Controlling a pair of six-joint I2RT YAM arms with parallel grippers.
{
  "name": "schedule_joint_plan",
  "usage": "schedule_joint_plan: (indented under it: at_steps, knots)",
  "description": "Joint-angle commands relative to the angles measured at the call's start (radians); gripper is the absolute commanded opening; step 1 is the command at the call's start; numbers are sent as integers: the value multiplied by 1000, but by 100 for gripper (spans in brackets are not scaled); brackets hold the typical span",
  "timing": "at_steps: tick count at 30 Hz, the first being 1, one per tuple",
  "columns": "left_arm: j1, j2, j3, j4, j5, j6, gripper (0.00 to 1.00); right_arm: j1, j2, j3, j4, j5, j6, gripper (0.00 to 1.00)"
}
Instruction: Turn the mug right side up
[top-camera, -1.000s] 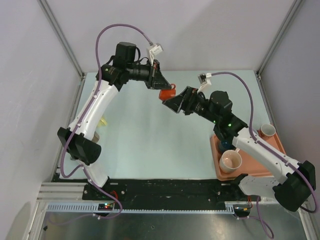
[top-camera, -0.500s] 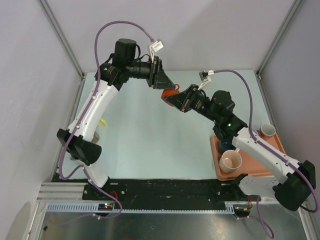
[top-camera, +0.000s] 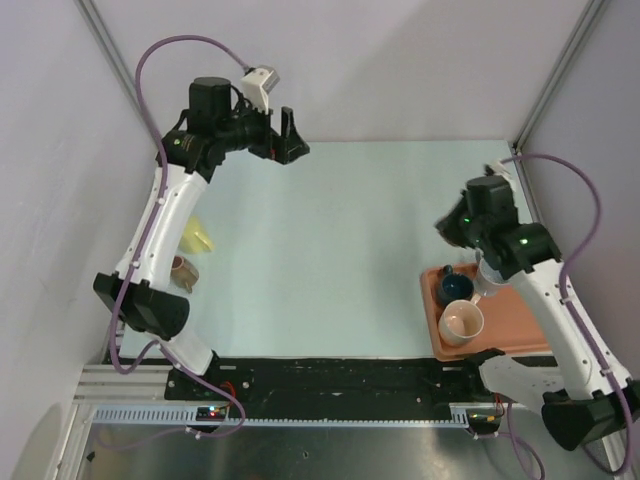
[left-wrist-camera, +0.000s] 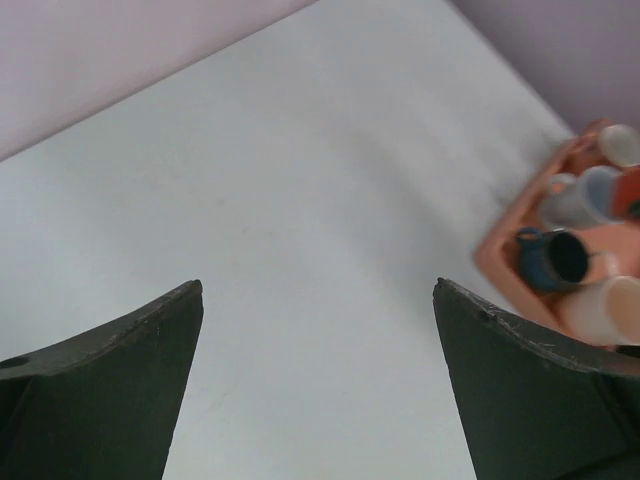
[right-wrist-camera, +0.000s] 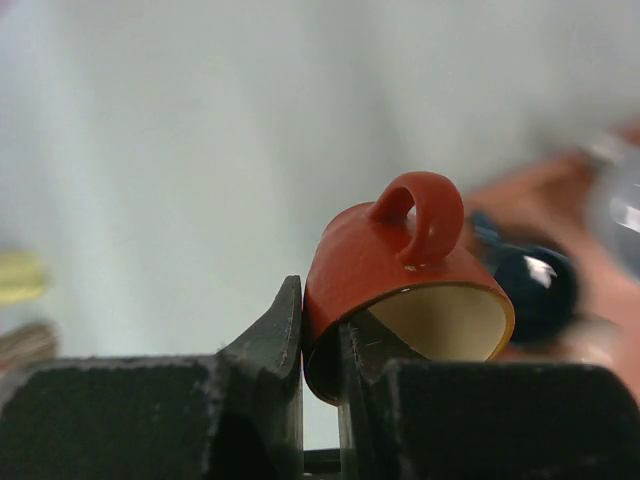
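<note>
A red mug (right-wrist-camera: 380, 250) with a cream inside shows in the right wrist view, its handle on top and its mouth turned toward the camera. My right gripper (right-wrist-camera: 320, 310) is shut on the mug's wall, one finger inside the rim and one outside. From above, the right arm (top-camera: 490, 225) hangs over the tray's far left corner and hides most of the mug. My left gripper (top-camera: 292, 140) is high at the back left, open and empty (left-wrist-camera: 318, 290), with bare table below it.
An orange tray (top-camera: 515, 320) at the near right holds a dark blue mug (top-camera: 455, 287) and a cream mug (top-camera: 462, 324). By the left arm lie a yellow cup (top-camera: 197, 235) and a brown cup (top-camera: 183, 270).
The red mug passed from the left gripper to the right one. The left gripper opened and drew back to the left. The right arm swung right, over the tray, with the mug.
</note>
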Motion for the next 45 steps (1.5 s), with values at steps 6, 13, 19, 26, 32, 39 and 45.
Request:
schedule_joint_plan:
  at_steps: [6,13,19,26,32,39,45]
  knots:
    - [2,-79,-102,-12,-254,215,100,-512,-162,-127,-381,13,-93,0]
    - [17,-116,-155,-14,-237,264,100,-938,-270,-382,-298,-190,-95,0]
    - [65,-130,-169,-14,-186,263,100,-1061,-241,-465,-234,-264,-65,0]
    - [84,-131,-172,-14,-171,262,100,-1029,-202,-557,-169,-264,-10,0]
    - [84,-128,-174,-14,-174,266,100,-974,-127,-586,-119,-247,30,0]
    - [84,-135,-184,-14,-187,279,100,-948,-46,-625,-36,-273,74,9]
    - [86,-138,-191,-14,-199,292,100,-929,-35,-624,-26,-303,89,30]
